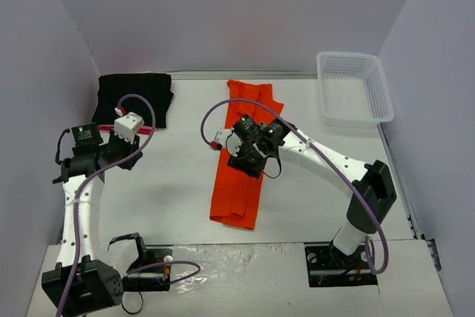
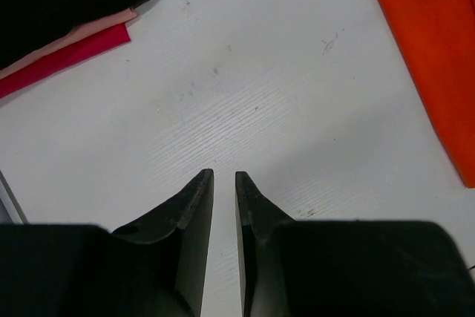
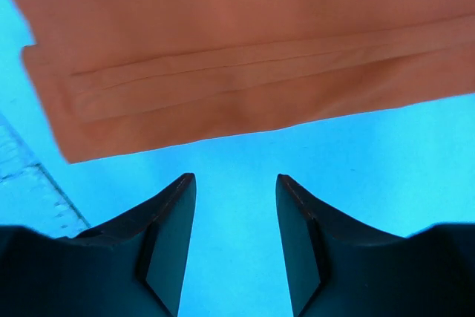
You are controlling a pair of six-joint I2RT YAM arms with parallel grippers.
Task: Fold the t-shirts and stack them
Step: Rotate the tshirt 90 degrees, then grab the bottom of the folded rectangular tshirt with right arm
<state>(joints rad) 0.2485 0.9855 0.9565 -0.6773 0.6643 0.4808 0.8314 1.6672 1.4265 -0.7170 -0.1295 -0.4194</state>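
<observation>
The orange t-shirt (image 1: pixel 239 183) lies in the middle of the table, folded into a long narrow strip; it also shows in both wrist views (image 3: pixel 223 57) (image 2: pixel 434 57). At the back left the black t-shirt (image 1: pixel 135 94) lies folded on the pink-red one (image 2: pixel 70 56), of which only an edge peeks out. My right gripper (image 1: pixel 249 155) (image 3: pixel 236 177) hangs open over bare table beside the strip's long edge, nothing between its fingers. My left gripper (image 1: pixel 128 152) (image 2: pixel 224 174) hovers over bare table near the black shirt, its fingers only a narrow slit apart and empty.
A white mesh basket (image 1: pixel 355 122) stands at the back right corner. Walls close in on the table at the left, back and right. The arm bases sit at the near edge.
</observation>
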